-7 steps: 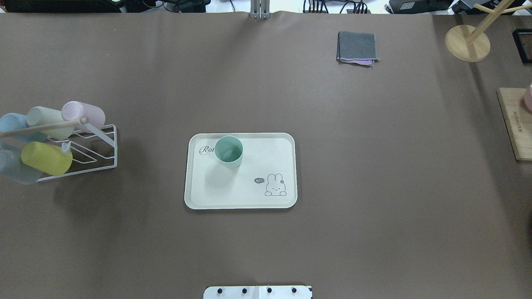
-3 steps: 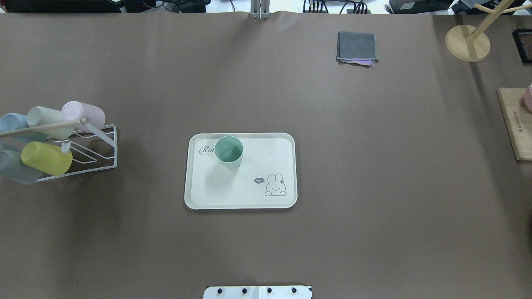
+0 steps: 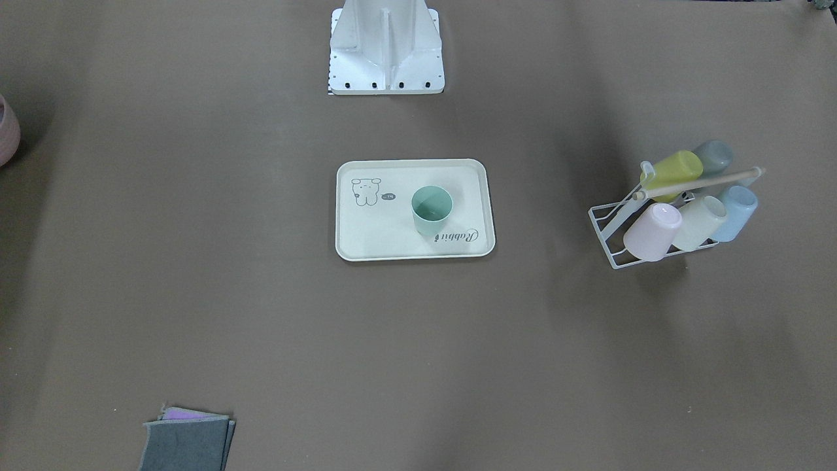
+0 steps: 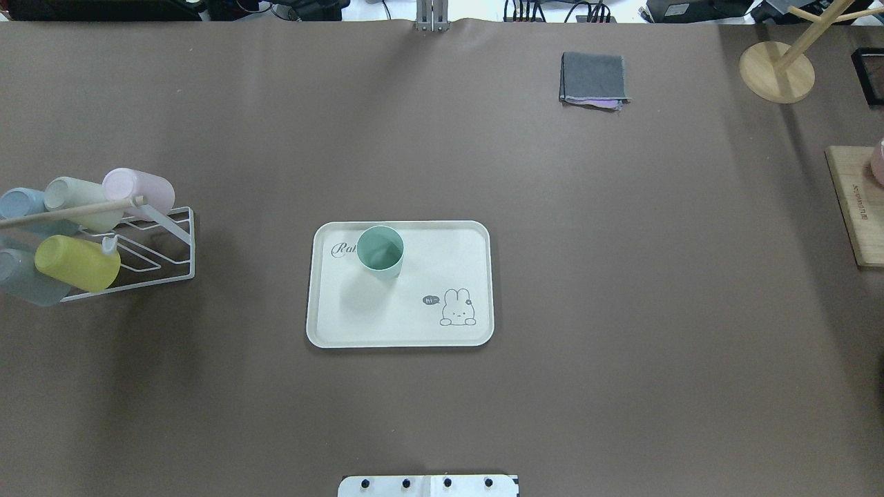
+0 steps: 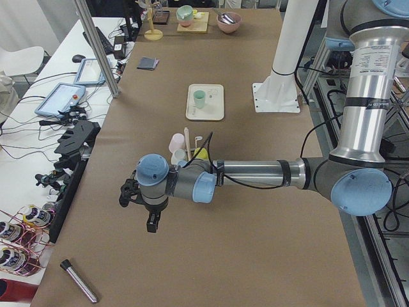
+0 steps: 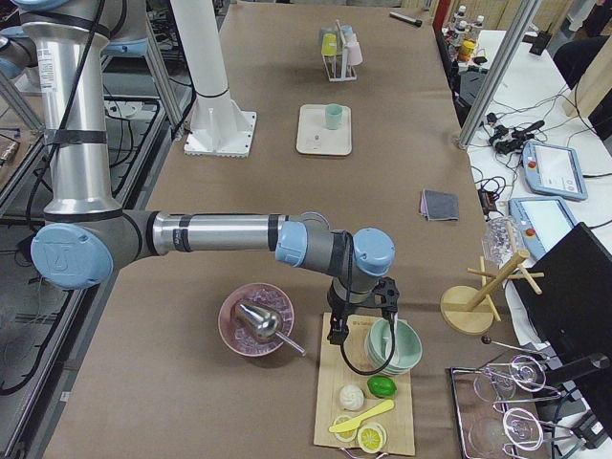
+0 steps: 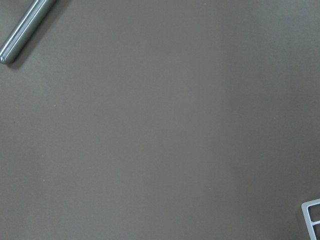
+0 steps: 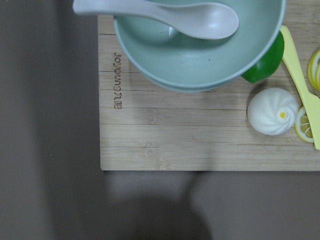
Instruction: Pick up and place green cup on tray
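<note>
The green cup (image 4: 380,252) stands upright on the cream-white tray (image 4: 414,324), at its far-left part next to the lettering. It also shows in the front-facing view (image 3: 431,209) on the tray (image 3: 366,235). No gripper touches it. My left gripper (image 5: 152,222) hangs over bare table far beyond the cup rack, seen only in the exterior left view. My right gripper (image 6: 361,330) hangs over the wooden board at the other end, seen only in the exterior right view. Both are open.
A white wire rack (image 4: 162,241) with several pastel cups stands left of the tray. A folded grey cloth (image 4: 594,77) lies far right. A wooden board (image 8: 200,130) holds a green bowl (image 8: 200,55) with a spoon. A metal tube (image 7: 22,32) lies near the left gripper.
</note>
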Action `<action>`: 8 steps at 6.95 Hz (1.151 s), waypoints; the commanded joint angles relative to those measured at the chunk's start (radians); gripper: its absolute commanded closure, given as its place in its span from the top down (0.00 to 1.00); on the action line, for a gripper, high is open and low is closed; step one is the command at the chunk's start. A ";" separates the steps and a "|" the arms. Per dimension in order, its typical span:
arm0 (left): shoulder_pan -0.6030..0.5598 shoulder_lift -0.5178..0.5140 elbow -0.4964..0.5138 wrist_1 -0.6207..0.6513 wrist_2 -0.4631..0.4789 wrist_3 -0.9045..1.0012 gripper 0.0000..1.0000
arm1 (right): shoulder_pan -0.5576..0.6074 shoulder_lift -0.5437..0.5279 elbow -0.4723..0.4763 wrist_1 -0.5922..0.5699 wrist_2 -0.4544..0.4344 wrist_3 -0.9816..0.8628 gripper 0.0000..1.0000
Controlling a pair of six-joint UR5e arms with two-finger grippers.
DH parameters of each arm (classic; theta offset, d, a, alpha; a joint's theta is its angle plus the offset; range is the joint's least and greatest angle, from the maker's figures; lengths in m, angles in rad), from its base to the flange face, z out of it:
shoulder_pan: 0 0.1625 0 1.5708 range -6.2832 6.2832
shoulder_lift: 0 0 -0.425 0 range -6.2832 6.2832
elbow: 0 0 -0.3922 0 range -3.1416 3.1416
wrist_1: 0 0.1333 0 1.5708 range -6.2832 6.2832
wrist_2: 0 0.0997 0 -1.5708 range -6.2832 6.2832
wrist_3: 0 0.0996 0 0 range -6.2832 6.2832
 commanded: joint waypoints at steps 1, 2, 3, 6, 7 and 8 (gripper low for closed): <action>0.001 0.046 -0.090 -0.012 0.011 -0.056 0.98 | 0.000 0.000 0.001 0.000 0.000 -0.002 1.00; 0.000 0.046 -0.093 -0.011 0.008 -0.055 0.98 | 0.000 0.000 0.002 0.000 0.000 -0.002 1.00; 0.000 0.045 -0.090 -0.011 0.005 -0.052 0.98 | 0.000 0.000 0.001 0.000 0.000 -0.002 1.00; -0.009 0.040 -0.093 0.034 0.001 -0.048 0.98 | 0.000 0.000 0.001 0.000 0.000 -0.002 1.00; -0.012 0.039 -0.093 0.052 0.001 -0.048 0.98 | 0.000 0.000 0.001 0.000 0.000 -0.002 1.00; -0.012 0.039 -0.092 0.055 0.001 -0.048 0.98 | 0.000 0.000 0.001 0.000 0.000 -0.002 1.00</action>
